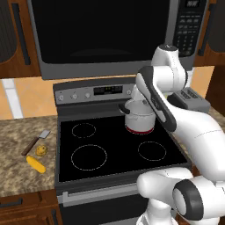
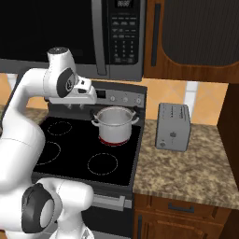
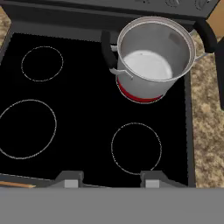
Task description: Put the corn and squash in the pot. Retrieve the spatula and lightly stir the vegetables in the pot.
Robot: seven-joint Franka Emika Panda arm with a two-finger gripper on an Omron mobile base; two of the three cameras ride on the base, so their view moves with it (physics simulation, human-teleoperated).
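The steel pot (image 1: pixel 140 119) (image 2: pixel 114 123) (image 3: pixel 151 57) with its red base band stands on the stove's back right burner, and its inside is empty. On the stone counter left of the stove lie the bright yellow corn (image 1: pixel 36 164), the lumpy squash (image 1: pixel 41 151) just behind it, and the brown-handled spatula (image 1: pixel 35 143) with its blade pointing away. My gripper (image 2: pixel 78 106) (image 3: pixel 109 181) hovers above the stove, to the left of the pot and nearer the front. It is open, and nothing sits between its fingertips (image 3: pixel 70 180).
A microwave (image 1: pixel 105 35) hangs low over the stove (image 1: pixel 118 151), and the stove's control panel (image 1: pixel 94 92) rises behind the pot. A silver toaster (image 2: pixel 173 126) stands on the right counter. The other three burners are bare.
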